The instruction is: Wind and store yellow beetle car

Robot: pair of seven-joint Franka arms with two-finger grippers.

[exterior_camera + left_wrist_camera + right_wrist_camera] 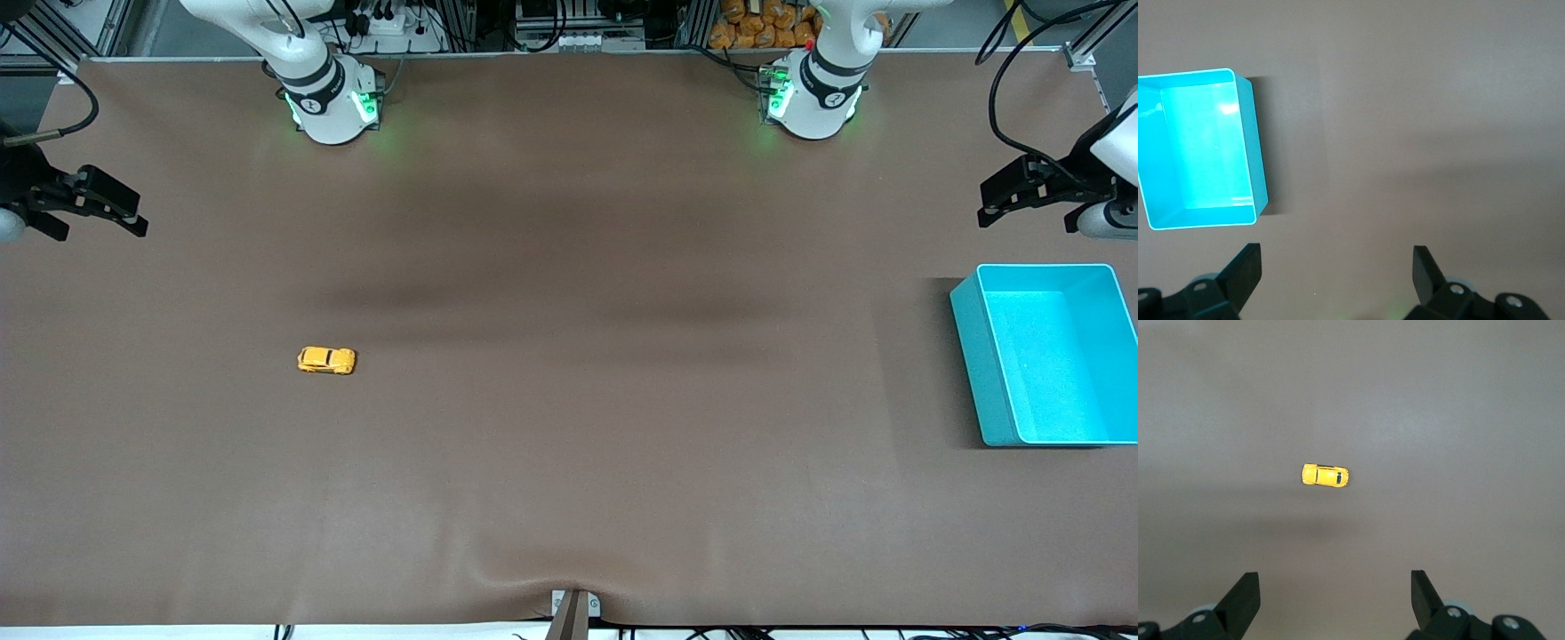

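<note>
The yellow beetle car [326, 360] stands on its wheels on the brown table, toward the right arm's end; it also shows in the right wrist view [1325, 475]. The turquoise bin [969, 347] stands empty at the left arm's end, and its rim shows in the left wrist view [1248, 140]. My right gripper [124, 213] is open and empty, held high at the right arm's end of the table, well away from the car. My left gripper [1000, 200] is open and empty, held high over the table beside the bin.
The table [569, 267] is covered by a brown mat with a small wrinkle at the edge nearest the front camera. A metal bracket [573, 609] sticks up at that edge. The arm bases [333, 102] [813, 98] stand along the farthest edge.
</note>
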